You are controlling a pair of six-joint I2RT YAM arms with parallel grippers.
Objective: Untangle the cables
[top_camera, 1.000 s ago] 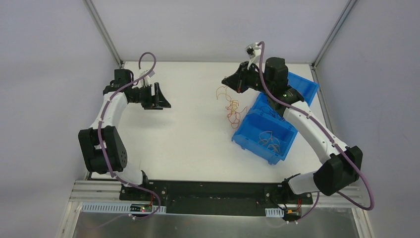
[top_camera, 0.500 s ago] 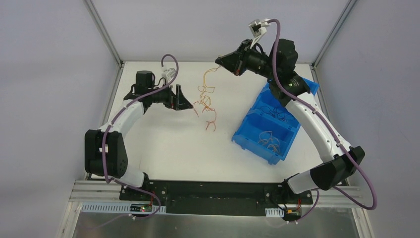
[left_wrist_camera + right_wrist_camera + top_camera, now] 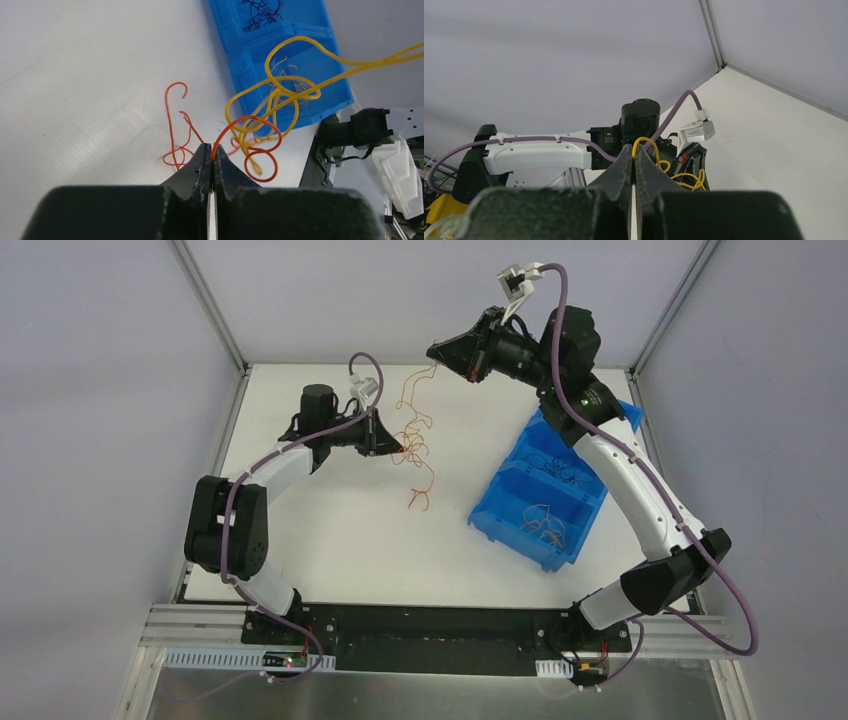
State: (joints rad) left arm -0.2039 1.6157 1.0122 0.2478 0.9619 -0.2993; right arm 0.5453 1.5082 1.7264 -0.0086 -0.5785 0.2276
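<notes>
The cables hang as a thin orange and yellow tangle between my two grippers, above the white table. The tangle's lower end reaches the table top. My right gripper is raised at the back and shut on a yellow cable at the top of the tangle. Lower and to the left, my left gripper is shut on an orange cable, pinched at the fingertips. In the left wrist view, yellow loops cross the orange one just past my left gripper.
A blue two-compartment bin stands at the right of the table and holds more thin wires, dark ones in the far compartment and pale ones in the near one. Frame posts rise at the table's back corners.
My left arm swung right to the hanging tangle, and its gripper went from open to shut on the orange cable. My right gripper carried the tangle up and to the left.
</notes>
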